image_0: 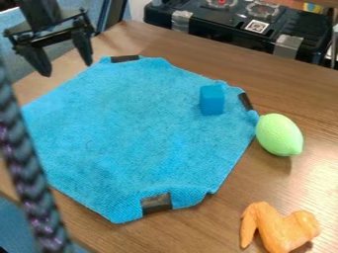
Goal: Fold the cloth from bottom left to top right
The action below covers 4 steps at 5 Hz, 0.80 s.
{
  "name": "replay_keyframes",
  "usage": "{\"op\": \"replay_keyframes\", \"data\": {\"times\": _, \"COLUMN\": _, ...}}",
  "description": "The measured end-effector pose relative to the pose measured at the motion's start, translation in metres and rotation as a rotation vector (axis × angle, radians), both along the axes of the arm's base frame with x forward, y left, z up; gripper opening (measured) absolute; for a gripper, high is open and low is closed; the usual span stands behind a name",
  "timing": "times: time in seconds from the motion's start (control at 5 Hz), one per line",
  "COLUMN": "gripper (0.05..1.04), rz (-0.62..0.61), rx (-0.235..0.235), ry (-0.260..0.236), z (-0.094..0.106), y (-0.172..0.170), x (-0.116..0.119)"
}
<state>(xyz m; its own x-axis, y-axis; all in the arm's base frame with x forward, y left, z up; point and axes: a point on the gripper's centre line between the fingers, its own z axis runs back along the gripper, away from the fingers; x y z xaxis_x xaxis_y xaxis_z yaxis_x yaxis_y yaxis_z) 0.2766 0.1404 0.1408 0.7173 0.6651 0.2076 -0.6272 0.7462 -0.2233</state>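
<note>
A blue fabric cloth (132, 133) lies spread on the brown wooden surface (204, 222), bearing a blue block (212, 100). The black two-fingered tool (65, 69) hangs open, seemingly near the cloth's upper left edge; right of the cloth sits a green lemon (279, 135).

I'm getting a bright view, with soft, fairly even light over the cloth (139, 133). Toward 4 o'clock, pale glare washes across the wooden table (204, 222). I see a soft shadow beneath the green fruit (279, 135) at 3 o'clock and a darker one under the orange piece (274, 227) at 5. Small highlights glint on the black case (224, 27) around 1. I can't tell where the lamp or window sits.
</note>
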Motion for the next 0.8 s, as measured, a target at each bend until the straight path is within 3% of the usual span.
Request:
{"op": "replay_keyframes", "data": {"times": 0.4, "gripper": 1.000, "rz": -0.099, "rx": 0.095, "ry": 0.091, "z": -0.035, "y": 0.018, "x": -0.039}}
{"op": "replay_keyframes", "data": {"times": 0.8, "gripper": 1.000, "rz": -0.158, "rx": 0.163, "ry": 0.111, "z": -0.057, "y": 0.033, "x": -0.069}}
